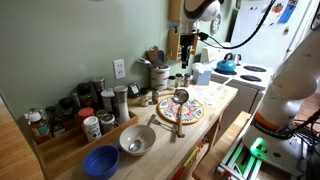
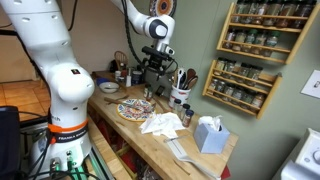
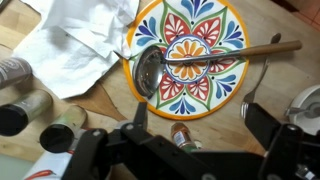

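Ladle point(image 3: 152, 72) with a round metal head and a long wooden handle lies flat across a brightly painted plate point(image 3: 205, 22), below the claw point(image 3: 195, 112). Its head rests on the part of the plate under one finger, and the handle runs past the rim on the side of the other finger.

The claw hangs over the counter with its jaws spread wide and nothing between them. Neither finger touches the ladle or the plate. In both exterior views the claw point(image 1: 186, 48) point(image 2: 153, 72) stands clearly above the plate point(image 1: 196, 113) point(image 2: 133, 110), pointing down, with open air under it.

A crumpled white cloth point(image 3: 70, 45) lies on the wooden counter just beside the plate, out past the finger on the ladle-head side; it shows in an exterior view point(image 2: 160, 123) too. In the wrist view a few dark-topped jars point(image 3: 58, 137) stand close under that same finger.

Farther from the claw, along the counter, a steel bowl point(image 1: 137, 140) and a blue bowl point(image 1: 101, 161) sit near each other. A row of spice jars point(image 1: 85, 108) lines the wall beside them. Behind the claw stands a crock of utensils point(image 2: 182, 92). Well away from the claw, past the cloth, is a tissue box point(image 2: 208, 135).
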### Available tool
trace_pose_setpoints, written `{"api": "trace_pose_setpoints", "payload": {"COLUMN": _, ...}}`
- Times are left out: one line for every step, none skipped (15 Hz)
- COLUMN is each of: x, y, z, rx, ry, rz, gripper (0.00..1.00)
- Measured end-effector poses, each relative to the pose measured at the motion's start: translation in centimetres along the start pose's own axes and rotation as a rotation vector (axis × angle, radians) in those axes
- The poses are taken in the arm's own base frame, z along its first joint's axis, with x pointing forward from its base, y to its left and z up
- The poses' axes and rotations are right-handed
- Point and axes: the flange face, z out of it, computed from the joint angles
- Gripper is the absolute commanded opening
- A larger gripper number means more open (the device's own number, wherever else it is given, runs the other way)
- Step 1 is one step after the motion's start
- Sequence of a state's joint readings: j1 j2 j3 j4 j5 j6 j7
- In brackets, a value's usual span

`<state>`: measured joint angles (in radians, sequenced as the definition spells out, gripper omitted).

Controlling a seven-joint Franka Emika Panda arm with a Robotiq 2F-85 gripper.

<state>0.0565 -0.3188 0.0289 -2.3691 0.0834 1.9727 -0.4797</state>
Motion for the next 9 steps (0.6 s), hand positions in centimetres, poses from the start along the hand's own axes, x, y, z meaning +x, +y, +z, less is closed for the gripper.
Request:
{"api": "trace_pose_setpoints", "payload": {"x": 0.4, "y": -1.5, "z": 0.0, "rx": -0.02, "ry": -0.01, "rz": -0.049, "gripper": 1.0}}
{"api": "trace_pose_setpoints", "payload": {"x": 0.9, "y": -2.9, "z": 0.1, "rx": -0.036, "ry": -0.019, "rz": -0.099, "gripper": 1.0}}
{"api": "trace_pose_setpoints", "payload": {"x": 1.5, "y": -4.5, "z": 0.3, "rx": -0.051, "ry": -0.029, "rz": -0.148, "gripper": 1.0}}
{"api": "trace_pose_setpoints", "payload": {"x": 2.0, "y": -6.0, "z": 0.5, "rx": -0.067, "ry": -0.038, "rz": -0.199, "gripper": 1.0}}
{"api": "trace_pose_setpoints", "payload": {"x": 2.5, "y": -7.5, "z": 0.6, "rx": -0.084, "ry": -0.048, "rz": -0.248, "gripper": 1.0}}
{"api": "trace_pose_setpoints", "payload": {"x": 3.1, "y": -8.8, "z": 0.8, "rx": -0.107, "ry": -0.054, "rz": -0.297, "gripper": 1.0}}
{"api": "trace_pose_setpoints", "payload": {"x": 3.8, "y": -9.9, "z": 0.8, "rx": -0.136, "ry": -0.058, "rz": -0.344, "gripper": 1.0}}
{"api": "trace_pose_setpoints", "payload": {"x": 4.5, "y": -10.8, "z": 0.9, "rx": -0.163, "ry": -0.06, "rz": -0.392, "gripper": 1.0}}
{"api": "trace_pose_setpoints", "payload": {"x": 5.3, "y": -11.3, "z": 0.9, "rx": -0.19, "ry": -0.059, "rz": -0.442, "gripper": 1.0}}
